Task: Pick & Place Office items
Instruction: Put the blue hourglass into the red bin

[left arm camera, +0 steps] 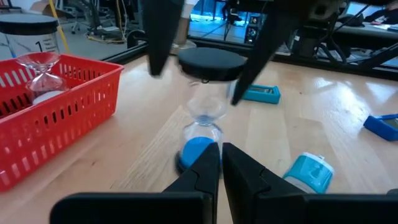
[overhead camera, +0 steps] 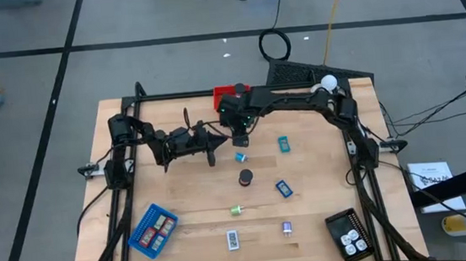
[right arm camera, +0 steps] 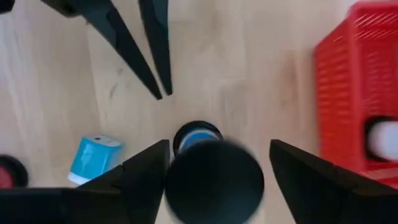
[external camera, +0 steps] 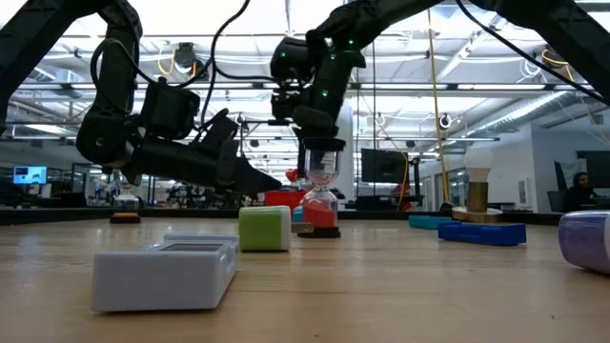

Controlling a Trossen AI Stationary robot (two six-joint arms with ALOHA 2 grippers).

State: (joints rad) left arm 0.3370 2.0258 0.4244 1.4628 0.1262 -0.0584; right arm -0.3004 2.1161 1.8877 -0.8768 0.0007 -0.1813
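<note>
my right claw (right arm camera: 214, 165) is spread wide, its fingers either side of the black cap of a blue-sand hourglass (left arm camera: 205, 102) that stands upright on the table (overhead camera: 322, 182), near the red basket (left arm camera: 56, 99). i'd lift straight up so no finger clips the cap. my left claw (left arm camera: 221, 158) is pinched shut, empty, pointing at the hourglass base; i'd keep it still.

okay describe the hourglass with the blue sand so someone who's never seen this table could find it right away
Start at the red basket at the table's far edge. Just in front of it, the right gripper stands open around an upright hourglass with a black top cap, clear glass and blue sand at the bottom. Unlike the pale blue block lying beside it, it stands tall, and the hourglass in the basket lacks blue sand.
</note>
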